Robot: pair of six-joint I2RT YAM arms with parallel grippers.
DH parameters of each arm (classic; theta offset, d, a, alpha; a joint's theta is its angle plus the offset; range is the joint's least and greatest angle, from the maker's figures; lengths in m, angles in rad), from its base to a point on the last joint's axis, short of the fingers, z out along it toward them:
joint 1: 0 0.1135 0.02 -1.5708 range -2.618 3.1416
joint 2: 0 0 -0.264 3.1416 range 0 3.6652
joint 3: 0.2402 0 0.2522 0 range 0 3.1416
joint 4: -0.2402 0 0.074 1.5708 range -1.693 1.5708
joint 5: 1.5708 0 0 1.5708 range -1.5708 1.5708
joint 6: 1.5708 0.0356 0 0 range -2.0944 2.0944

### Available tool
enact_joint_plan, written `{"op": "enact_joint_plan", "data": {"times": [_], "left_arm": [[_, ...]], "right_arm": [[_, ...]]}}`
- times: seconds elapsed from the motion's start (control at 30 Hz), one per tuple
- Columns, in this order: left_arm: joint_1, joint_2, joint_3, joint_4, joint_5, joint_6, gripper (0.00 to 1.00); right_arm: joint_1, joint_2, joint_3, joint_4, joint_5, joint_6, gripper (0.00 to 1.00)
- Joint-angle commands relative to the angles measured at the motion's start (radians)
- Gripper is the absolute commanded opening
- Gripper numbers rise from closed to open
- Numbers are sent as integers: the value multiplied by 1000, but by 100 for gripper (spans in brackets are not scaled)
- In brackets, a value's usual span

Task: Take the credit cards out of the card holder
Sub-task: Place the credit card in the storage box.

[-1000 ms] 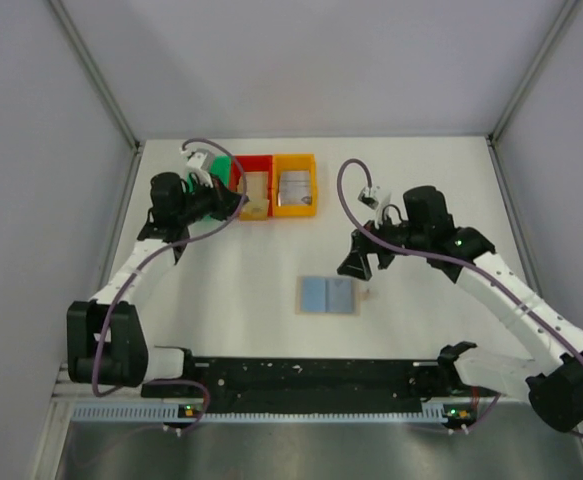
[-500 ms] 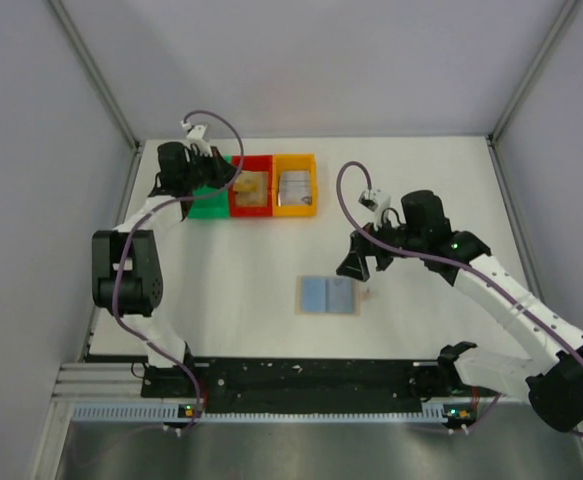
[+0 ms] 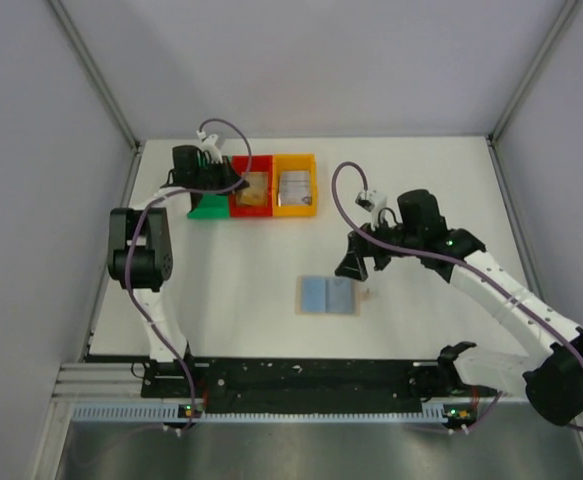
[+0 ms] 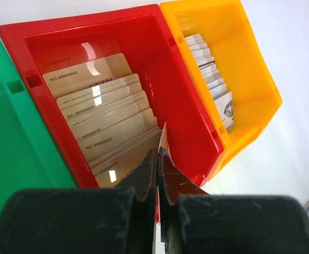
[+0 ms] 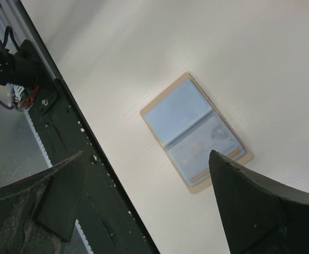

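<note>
The card holder [image 3: 327, 295] lies open on the table, tan rim and blue-grey lining up. In the right wrist view [image 5: 194, 129] a tan card edge shows in one of its pockets. My right gripper [image 3: 356, 266] hangs open and empty just right of and above the card holder, with its fingers spread wide in the right wrist view [image 5: 146, 159]. My left gripper [image 4: 159, 156] is shut on a thin tan credit card [image 4: 164, 138] seen edge-on. It holds the card over the near end of the red bin [image 4: 175, 79]. In the top view the left gripper [image 3: 239, 183] is at that bin.
The red bin [image 3: 252, 187] holds a row of tan cards [image 4: 106, 111]. The orange bin [image 3: 295, 185] to its right holds grey-silver cards [image 4: 212, 79]. A green bin [image 3: 209, 205] stands to its left. The black base rail [image 3: 301, 375] runs along the near table edge.
My left arm has swung down and back, carrying its gripper a little farther over the red bin. The right arm and the card holder have barely moved.
</note>
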Motion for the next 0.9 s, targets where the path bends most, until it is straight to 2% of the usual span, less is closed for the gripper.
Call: {"op": "enact_joint_plan", "data": {"times": [0.0, 0.07, 0.27, 0.67, 0.87], "left_arm": [[-10, 8, 70, -35, 25, 6, 0], [-18, 16, 82, -82, -2, 12, 1], [-32, 5, 94, -190, -111, 44, 14], [-41, -154, 97, -287, -355, 91, 51], [-70, -254, 108, -349, -427, 119, 64]], "right_arm": [[-9, 13, 48, 39, -18, -22, 95], [-10, 12, 50, 37, -12, -22, 95], [-13, 3, 41, 37, -3, -22, 95], [-13, -10, 29, 37, 49, 6, 95], [-13, -17, 22, 31, 91, 29, 95]]}}
